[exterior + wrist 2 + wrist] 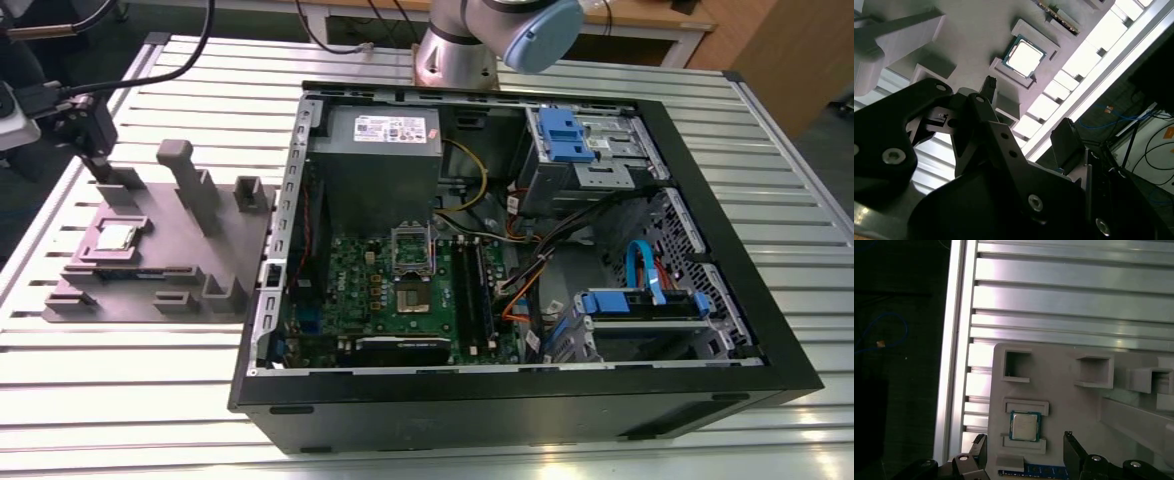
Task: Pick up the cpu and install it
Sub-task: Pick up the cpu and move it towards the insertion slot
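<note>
Hovering above the grey-mauve plastic block with upright posts [1069, 405], the jaws are spread wide and empty, and a good grab needs the small flat shiny silver square cpu [1024, 425], lying in its pocket, centred between them.

Straight above the cpu [1024, 425] it's all open. Tall posts [178, 165] on the fixture block [174, 270] stand near it, toward the exterior view's right. PC case [534, 400] walls ring the socket [411, 297].

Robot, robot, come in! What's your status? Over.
Pincer open, holding nothing, over the grey block. Cpu lying in its recess on the block, not yet picked up. Nothing between pincer and cpu.
</note>
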`<state>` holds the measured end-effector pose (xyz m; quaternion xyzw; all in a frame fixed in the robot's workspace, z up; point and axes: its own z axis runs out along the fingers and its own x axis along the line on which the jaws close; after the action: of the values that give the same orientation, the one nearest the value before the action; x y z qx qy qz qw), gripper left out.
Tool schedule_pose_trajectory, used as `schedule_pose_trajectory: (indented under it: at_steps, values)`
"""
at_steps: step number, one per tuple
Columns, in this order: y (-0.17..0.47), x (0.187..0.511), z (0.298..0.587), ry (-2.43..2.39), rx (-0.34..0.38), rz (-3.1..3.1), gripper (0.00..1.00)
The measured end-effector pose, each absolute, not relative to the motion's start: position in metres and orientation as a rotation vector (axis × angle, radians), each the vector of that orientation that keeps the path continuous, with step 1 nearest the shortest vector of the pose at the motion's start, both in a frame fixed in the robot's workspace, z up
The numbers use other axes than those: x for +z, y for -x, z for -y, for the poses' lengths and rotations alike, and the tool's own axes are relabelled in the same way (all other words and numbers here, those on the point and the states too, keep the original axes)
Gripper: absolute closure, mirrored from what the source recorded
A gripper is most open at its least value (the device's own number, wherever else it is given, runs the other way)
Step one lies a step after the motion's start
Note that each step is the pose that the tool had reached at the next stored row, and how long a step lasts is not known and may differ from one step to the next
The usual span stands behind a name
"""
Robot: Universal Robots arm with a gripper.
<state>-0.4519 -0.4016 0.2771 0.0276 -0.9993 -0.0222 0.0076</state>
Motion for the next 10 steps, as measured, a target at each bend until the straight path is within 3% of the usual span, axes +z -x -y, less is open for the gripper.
schedule_pose_trajectory:
  at_steps: [10]
  values:
    - [0.4511,0.2725,0.4017,-0.086,-0.069,3.124,0.29]
